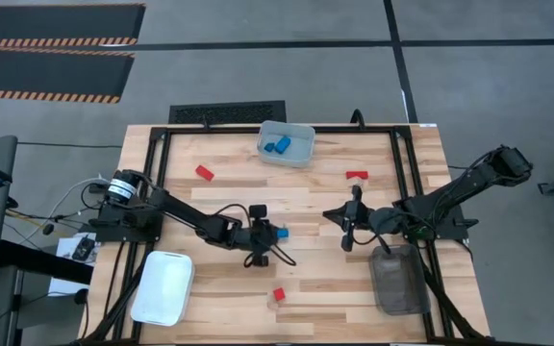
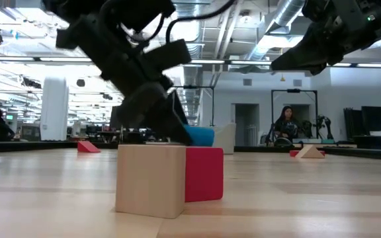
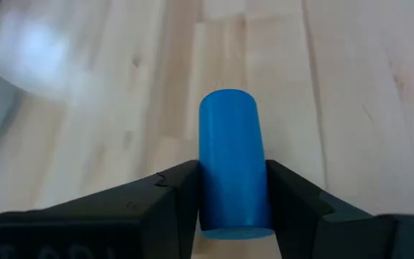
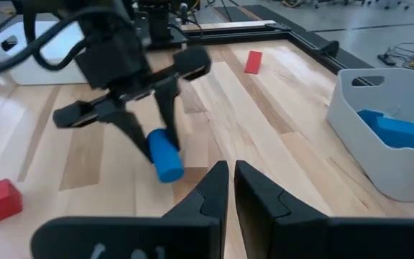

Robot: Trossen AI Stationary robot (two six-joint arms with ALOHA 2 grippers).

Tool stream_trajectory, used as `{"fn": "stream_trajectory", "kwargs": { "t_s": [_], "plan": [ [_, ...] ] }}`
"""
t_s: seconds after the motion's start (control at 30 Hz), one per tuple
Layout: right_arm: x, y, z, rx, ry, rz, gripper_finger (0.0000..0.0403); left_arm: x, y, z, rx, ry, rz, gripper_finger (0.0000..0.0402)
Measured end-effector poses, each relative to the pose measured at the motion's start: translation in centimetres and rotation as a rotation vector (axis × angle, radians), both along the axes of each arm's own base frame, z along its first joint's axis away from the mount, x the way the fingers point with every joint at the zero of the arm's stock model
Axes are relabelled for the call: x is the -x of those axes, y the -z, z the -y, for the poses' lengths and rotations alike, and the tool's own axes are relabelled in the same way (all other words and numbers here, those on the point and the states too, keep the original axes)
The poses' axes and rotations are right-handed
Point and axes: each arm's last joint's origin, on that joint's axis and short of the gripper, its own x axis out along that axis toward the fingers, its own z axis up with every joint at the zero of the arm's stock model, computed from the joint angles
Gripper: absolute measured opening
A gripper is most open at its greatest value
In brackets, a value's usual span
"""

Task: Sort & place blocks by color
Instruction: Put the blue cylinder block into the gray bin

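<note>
Left gripper [image 1: 279,232] outstretched mid-surface, fingers clamping blue cylinder [image 3: 232,170]; right gripper [image 4: 231,188] hovering, fingers nearly closed; low view clearly revealing tan block [image 2: 150,178].

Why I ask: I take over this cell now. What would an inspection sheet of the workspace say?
Surface: wooden table, bare between items.
Job's things: blue cylinder in the left gripper; blue blocks in the clear bin; red blocks loose on the table; tan block beside the last one.
Clutter: nothing seen beyond the white bin and grey bin.
Grippers: left gripper shut on the blue cylinder, mid-table; right gripper shut, empty, facing it.
Cables: black loops by the left gripper; wires off the table's left edge.
Surroundings: striped mats; a person beyond the table.
</note>
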Motion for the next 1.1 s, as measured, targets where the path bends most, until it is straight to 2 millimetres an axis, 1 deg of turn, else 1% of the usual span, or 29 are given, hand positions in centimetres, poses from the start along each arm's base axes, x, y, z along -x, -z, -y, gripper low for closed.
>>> {"fn": "stream_trajectory", "kwargs": {
  "t_s": [0.07,0.17,0.23,0.3,0.47,0.6,0.73,0.83,0.9,0.97,1.03,1.1],
  "plan": [
    [0.0,0.0,0.0,-0.004,-0.013,-0.002,0.0052,-0.1,-0.9,-0.1,-0.027,0.002,-0.023,0.0117],
    [0.0,0.0,-0.1,-0.007,-0.019,-0.002,0.0052,-0.4,-2.3,-0.7,-0.059,-0.007,-0.069,0.0117],
    [0.0,0.0,-0.1,-0.008,-0.019,0.0,0.0052,-0.7,-3.4,-1.7,-0.074,-0.02,-0.084,0.0117],
    [0.0,0.0,-0.1,-0.007,-0.019,0.001,0.0052,-1.1,-4.4,-3.0,-0.086,-0.044,-0.089,0.0118],
    [0.0,0.0,-0.1,-0.008,-0.019,0.002,0.0052,-2.5,-6.6,-7.7,-0.089,-0.112,-0.08,0.0118],
    [0.0,0.0,-0.1,-0.007,-0.019,0.002,0.0052,-3.0,-8.1,-12.6,-0.048,-0.193,-0.037,0.0118],
    [0.0,0.0,-0.1,0.0,-0.022,-0.001,0.0052,-2.7,-9.1,-17.6,0.019,-0.277,0.028,0.0118],
    [0.0,0.0,-0.1,0.002,-0.022,-0.003,0.0052,-2.4,-9.2,-20.7,0.087,-0.313,0.089,0.0118],
    [0.0,0.0,-0.1,0.01,-0.024,-0.008,0.0052,-1.8,-9.0,-22.3,0.142,-0.341,0.102,0.0118],
    [0.0,0.0,0.0,0.019,-0.026,-0.01,0.0052,-2.0,-8.7,-23.7,0.153,-0.365,0.14,0.0119],
    [-0.1,-0.1,0.0,0.023,-0.026,-0.004,0.0052,-1.8,-8.4,-24.8,0.168,-0.394,0.113,0.0119],
    [-0.1,-0.1,0.2,0.024,-0.019,0.0,0.0052,-2.5,-8.5,-25.9,0.176,-0.409,0.114,0.0119]
  ]
}}
